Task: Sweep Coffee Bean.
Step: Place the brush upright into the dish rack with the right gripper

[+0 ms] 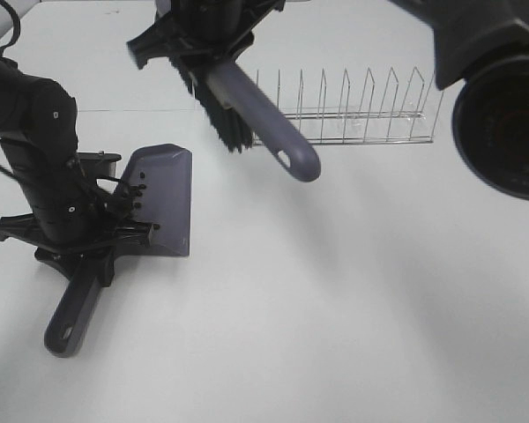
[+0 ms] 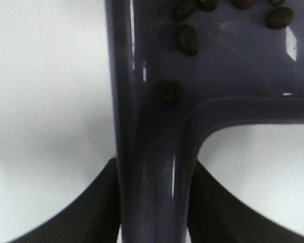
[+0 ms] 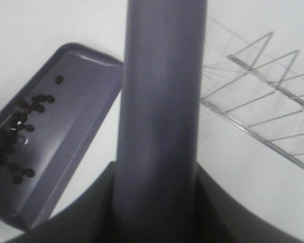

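Exterior high view: at one o'clock, a thin chrome wire rack of upright triangular prongs on the white matte table, near end crossed by the brush. At two o'clock, a bulky dark camera housing blocking the corner. At nine o'clock, flat on the table, a glossy purple-grey plastic dustpan, rear part hidden behind the left arm. Left claw pinching the dustpan's smooth handle. Right claw pinching the brush's rounded handle, black bristles down toward the table. Coffee beans, small dark ovals, clustered inside the dustpan, several close to its back wall.
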Available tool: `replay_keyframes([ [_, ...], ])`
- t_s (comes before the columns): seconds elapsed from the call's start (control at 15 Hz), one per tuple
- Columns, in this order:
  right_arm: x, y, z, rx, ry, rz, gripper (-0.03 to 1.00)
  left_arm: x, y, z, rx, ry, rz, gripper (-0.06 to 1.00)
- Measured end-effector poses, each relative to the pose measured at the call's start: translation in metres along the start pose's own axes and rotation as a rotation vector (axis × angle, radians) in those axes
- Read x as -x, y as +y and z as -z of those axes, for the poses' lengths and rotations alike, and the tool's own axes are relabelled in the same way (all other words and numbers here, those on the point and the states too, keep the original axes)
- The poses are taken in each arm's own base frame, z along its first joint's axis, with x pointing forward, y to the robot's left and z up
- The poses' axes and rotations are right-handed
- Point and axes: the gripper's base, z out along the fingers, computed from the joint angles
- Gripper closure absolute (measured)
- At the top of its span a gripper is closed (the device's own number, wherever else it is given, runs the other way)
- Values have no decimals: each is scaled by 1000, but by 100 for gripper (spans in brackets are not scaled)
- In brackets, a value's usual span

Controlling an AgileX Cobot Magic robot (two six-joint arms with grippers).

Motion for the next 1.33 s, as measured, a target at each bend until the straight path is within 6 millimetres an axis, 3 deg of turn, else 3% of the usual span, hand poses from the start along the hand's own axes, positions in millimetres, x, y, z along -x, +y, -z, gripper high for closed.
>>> replay_keyframes([
  [0.13, 3, -36, 16, -32, -21, -35, 66, 0, 0, 0, 0, 0, -1, 59],
  [0.27, -6, -74, 22, -68, 16, -90, 66, 0, 0, 0, -1, -2, -3, 59],
  [0.47, -43, -139, 19, -125, 155, -191, 66, 0, 0, 0, -1, -2, -3, 59],
  [0.53, -65, -166, 15, -123, 223, -267, 66, 0, 0, 0, -1, -2, -3, 59],
  [0.67, -93, -195, 8, -93, 302, -383, 66, 0, 0, 0, -1, -2, -3, 59],
  [0.87, -117, -208, -5, -76, 388, -452, 66, 0, 0, 0, -1, -2, -3, 59],
  [1.33, -132, -200, -52, -49, 493, -481, 66, 0, 0, 0, -1, -3, -3, 59],
])
